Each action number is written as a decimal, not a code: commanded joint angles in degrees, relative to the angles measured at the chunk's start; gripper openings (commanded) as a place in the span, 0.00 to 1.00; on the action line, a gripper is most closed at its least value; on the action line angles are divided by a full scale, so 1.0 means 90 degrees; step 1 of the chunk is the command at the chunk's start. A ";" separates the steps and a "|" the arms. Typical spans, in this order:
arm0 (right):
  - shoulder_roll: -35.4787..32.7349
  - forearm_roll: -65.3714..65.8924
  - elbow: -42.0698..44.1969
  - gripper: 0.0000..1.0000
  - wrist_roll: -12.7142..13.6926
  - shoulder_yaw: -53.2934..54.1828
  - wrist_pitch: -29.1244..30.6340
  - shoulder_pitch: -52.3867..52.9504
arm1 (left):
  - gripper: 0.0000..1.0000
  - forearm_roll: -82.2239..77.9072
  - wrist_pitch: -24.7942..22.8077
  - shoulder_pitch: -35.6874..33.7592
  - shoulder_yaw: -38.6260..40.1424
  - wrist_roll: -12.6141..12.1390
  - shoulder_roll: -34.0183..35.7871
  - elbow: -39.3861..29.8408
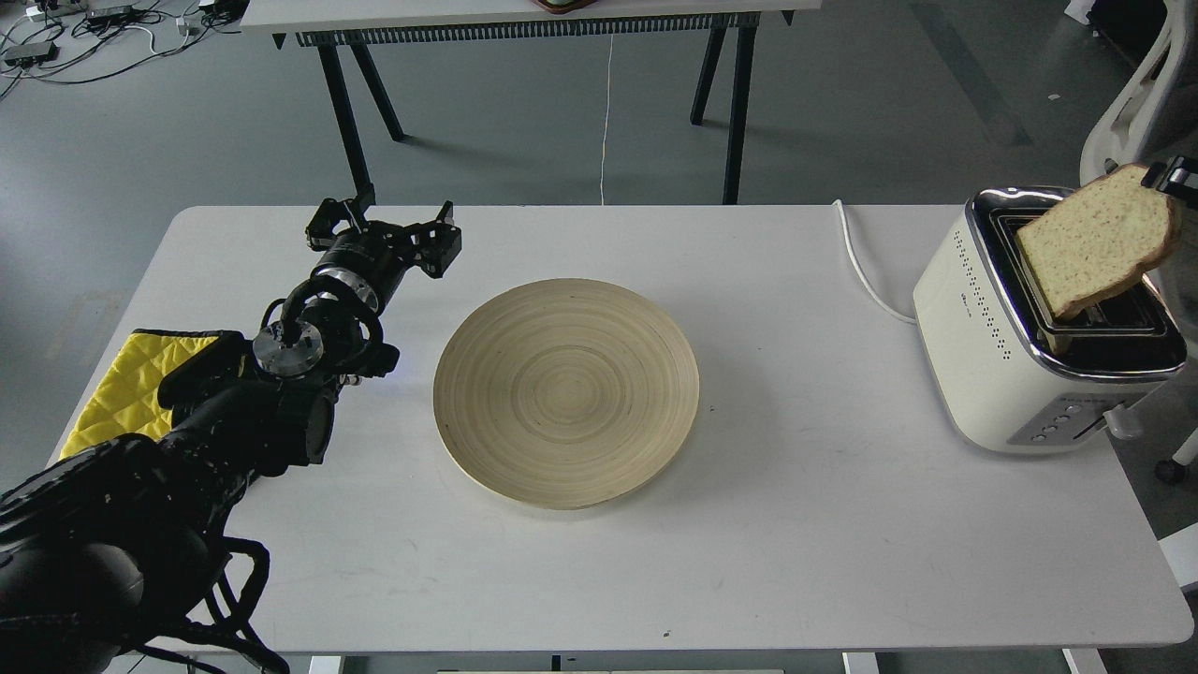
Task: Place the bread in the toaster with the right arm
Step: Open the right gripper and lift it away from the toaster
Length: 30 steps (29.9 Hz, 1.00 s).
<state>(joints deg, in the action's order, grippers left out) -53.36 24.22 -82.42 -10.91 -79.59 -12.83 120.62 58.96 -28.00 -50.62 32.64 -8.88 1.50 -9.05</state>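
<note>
The bread (1097, 241) is a pale tan slice with a brown crust, tilted, with its lower corner reaching into a slot of the toaster (1011, 346). The toaster is cream-white with a chrome top and stands at the table's right edge. My right gripper (1177, 175) shows only as a small dark tip at the frame's right edge, holding the slice by its upper right corner. My left gripper (384, 227) is open and empty above the table's back left, left of the plate.
A round wooden plate (566, 391) lies mid-table with nothing on it. A yellow quilted cloth (122, 388) lies at the left edge under my left arm. The toaster's white cord (859, 267) runs back over the table edge. A second table (524, 19) stands behind.
</note>
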 commanded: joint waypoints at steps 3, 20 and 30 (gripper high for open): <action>0.0010 -0.0230 0.0017 0.84 0.0001 0.0094 -0.0039 -0.0101 | 1.00 0.0001 0.0000 0.0000 -0.0004 0.0000 -0.0001 0.0000; 0.0888 -0.0963 0.0104 0.96 -0.0028 0.4368 -0.0204 -0.2618 | 1.00 0.0001 0.0000 0.0000 0.0006 0.0000 -0.0001 0.0000; 0.3124 -0.2387 0.1801 0.96 -0.0387 0.7815 -0.1172 -0.5167 | 1.00 0.0001 0.0000 0.0000 -0.0004 0.0000 -0.0010 0.0000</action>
<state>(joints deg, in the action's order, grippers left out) -30.53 8.22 -72.67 -11.45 -17.19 -22.87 79.79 58.97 -28.00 -50.63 32.62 -8.87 1.49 -9.05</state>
